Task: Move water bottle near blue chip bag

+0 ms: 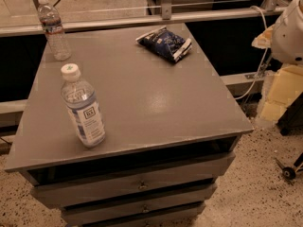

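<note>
The water bottle (53, 30), slim, clear and ribbed with a white cap and a narrow label with red, stands upright at the far left corner of the grey cabinet top (142, 98). The blue chip bag (164, 43), dark blue foil with white printing, lies flat near the far right part of the top, well apart from the bottle. My open gripper is in view; it and a white rounded part of my arm (289, 32) show at the right edge, beside and off the cabinet.
A wider bottle (83, 108) with a large blue-and-white label stands upright near the front left. A metal rail (142, 20) runs behind the cabinet. Drawers (137, 186) sit below the top. My gripper's yellow foam (281, 91) and a cable (258, 74) are on the right.
</note>
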Controlling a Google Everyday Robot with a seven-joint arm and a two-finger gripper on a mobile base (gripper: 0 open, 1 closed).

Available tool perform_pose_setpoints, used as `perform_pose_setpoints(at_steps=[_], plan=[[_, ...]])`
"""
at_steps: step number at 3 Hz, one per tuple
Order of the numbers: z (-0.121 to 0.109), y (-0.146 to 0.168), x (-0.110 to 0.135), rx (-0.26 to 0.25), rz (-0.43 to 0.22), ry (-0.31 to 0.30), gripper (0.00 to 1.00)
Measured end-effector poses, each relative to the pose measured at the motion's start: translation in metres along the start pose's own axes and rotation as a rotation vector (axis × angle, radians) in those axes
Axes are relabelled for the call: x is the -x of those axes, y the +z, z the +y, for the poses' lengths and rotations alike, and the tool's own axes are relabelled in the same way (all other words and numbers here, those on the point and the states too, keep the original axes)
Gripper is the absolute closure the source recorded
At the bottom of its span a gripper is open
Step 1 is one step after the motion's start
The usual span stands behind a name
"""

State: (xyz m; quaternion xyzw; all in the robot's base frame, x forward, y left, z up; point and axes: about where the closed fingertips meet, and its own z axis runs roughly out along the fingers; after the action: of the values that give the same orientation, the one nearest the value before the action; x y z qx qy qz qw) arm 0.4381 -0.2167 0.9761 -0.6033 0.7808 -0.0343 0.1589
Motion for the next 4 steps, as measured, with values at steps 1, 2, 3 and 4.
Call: perform_pose_setpoints(at_steps=[1, 2, 3, 4], plan=[[-0.005, 0.004, 0.008, -0.005, -0.018, -0.008, 0.0], [-0.028, 0.026, 0.042, -0.006, -0.096, -0.04, 0.0], [-0.072, 0.072, 0.129, 0.033, -0.31, -0.065, 0.0], [-0.098, 0.093, 0.188, 0.04, -0.474, -0.04, 0.0]])
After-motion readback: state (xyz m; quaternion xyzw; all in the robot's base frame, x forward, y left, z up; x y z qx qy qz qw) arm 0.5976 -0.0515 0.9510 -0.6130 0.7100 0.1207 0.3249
